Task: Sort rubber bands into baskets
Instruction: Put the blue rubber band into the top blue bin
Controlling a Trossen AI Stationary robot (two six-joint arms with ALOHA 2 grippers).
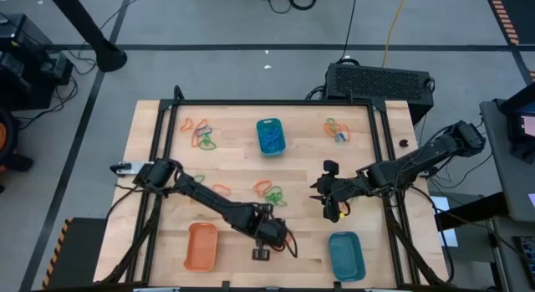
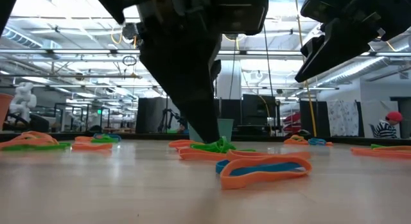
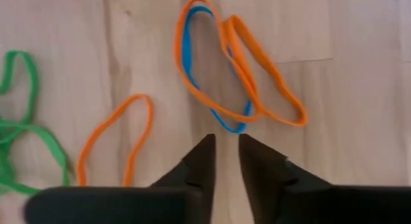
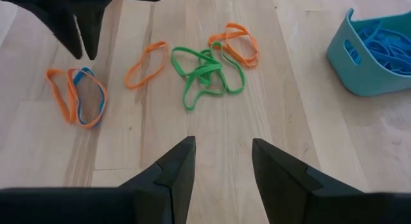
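The table (image 1: pixel 159 158) carries three baskets: one orange basket (image 1: pixel 201 246) at the near left, one teal basket (image 1: pixel 346 255) at the near right, and a second teal basket (image 1: pixel 270 135) at the far middle, which is already full of blue bands.

The left hand (image 3: pixel 225 142) hovers just above the wood, its fingers a little apart with nothing between them, and it points at a small bundle of bands (image 3: pixel 231 76): two orange loops and one blue loop lying over each other. To do this step well, I think the hand should come down on only one strand, best at the outer orange loop where it lies free, so that the blue one is not lifted together.

The right hand (image 4: pixel 221 153) waits higher over the middle of the table, spread and empty.

Beside the bundle lie one single orange band (image 4: pixel 146 63), a tangle of green bands (image 4: pixel 205 73) and an orange pair (image 4: pixel 237 43). Two more little heaps lie far on the table; their number I cannot count.
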